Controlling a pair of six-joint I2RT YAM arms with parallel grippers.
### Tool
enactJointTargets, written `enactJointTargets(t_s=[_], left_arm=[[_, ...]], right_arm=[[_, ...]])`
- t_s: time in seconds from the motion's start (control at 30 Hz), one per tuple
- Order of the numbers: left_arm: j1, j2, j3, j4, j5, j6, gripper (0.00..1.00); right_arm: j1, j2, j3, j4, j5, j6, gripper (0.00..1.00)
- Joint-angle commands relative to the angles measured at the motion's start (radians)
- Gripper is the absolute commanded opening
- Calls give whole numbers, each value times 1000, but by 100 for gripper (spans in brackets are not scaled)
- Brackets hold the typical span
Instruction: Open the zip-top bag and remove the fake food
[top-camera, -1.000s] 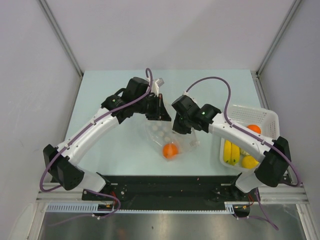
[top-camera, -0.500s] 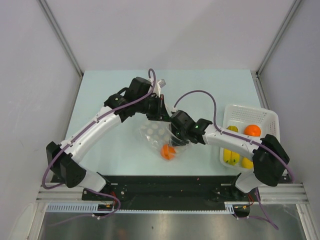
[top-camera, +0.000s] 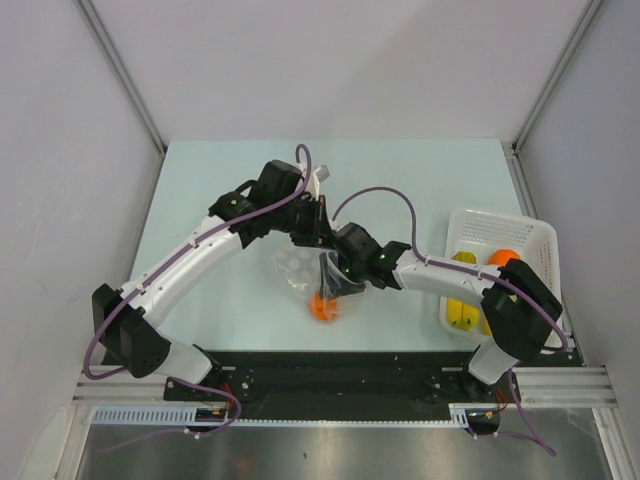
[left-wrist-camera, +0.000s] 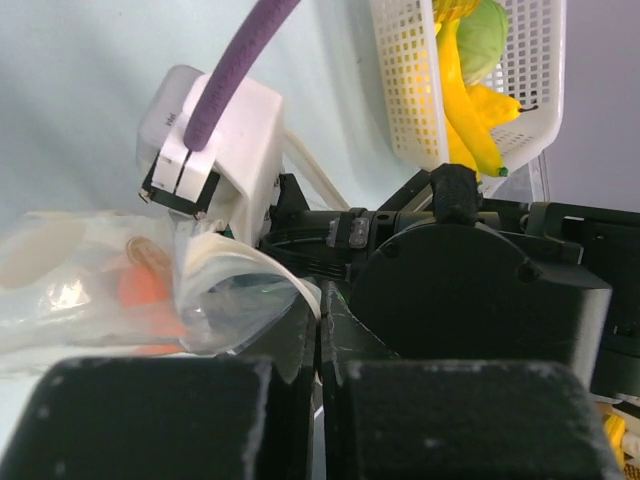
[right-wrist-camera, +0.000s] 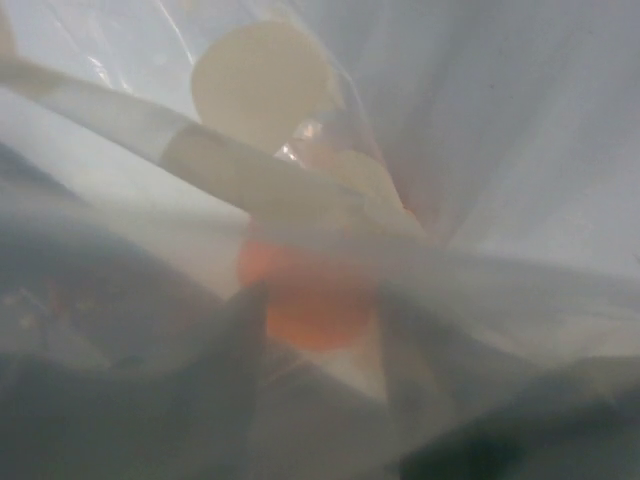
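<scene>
Left arm (top-camera: 190, 255) reaching inward, left hand (left-wrist-camera: 320, 340) pinched tight, right arm (top-camera: 440, 280) bent across toward it, right hand (top-camera: 335, 285) fingers parted

clear crinkly zip-top bag (top-camera: 297, 270) lies crumpled, top edge lifted, a glossy orange (top-camera: 322, 308) inside; yellow bananas (top-camera: 459, 315) well apart, rightward.

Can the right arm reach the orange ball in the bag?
Probably yes. The left fingers hold the bag up, and the right fingers, apart, flank the orange ball, though plastic may lie between.

Readable text: 0 | zip-top bag (top-camera: 297, 266): no print legible | basket (top-camera: 500, 217): no label legible | white block (left-wrist-camera: 225, 135): faint dark marks, too small to read
</scene>
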Motion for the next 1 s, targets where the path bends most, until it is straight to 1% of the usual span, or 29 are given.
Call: enactJointTargets(t_s=[0.0, 0.1, 0.2, 0.43, 0.73, 0.8, 0.83, 0.87, 0.9, 0.93, 0.97], left_arm=[[-5, -58, -22, 32, 14, 10, 0], [-5, -64, -30, 29, 10, 10, 0], [-5, -70, -33, 25, 8, 13, 0], [-5, -70, -54, 23, -4, 19, 0], [4, -84, -99, 19, -29, 28, 0], [6, -87, -105, 17, -36, 26, 0], [9, -92, -108, 16, -38, 26, 0], [10, -93, -110, 12, -39, 28, 0], [10, -96, -111, 9, -47, 26, 0], [14, -101, -114, 8, -52, 28, 0], [17, -103, -114, 6, -56, 28, 0]], right_arm=[[7, 65, 41, -6, -10, -40, 58], [7, 97, 61, -41, 9, -68, 63], [3, 116, 64, -44, -5, -79, 66], [10, 171, 66, -16, -91, -97, 76], [23, 228, 52, 25, -140, -77, 78], [24, 223, 54, 25, -143, -77, 75], [23, 220, 55, 20, -140, -79, 71], [23, 217, 58, 19, -140, -77, 60], [23, 196, 60, 16, -140, -79, 53], [24, 184, 60, 14, -134, -76, 49], [23, 170, 64, 11, -128, -73, 40]])
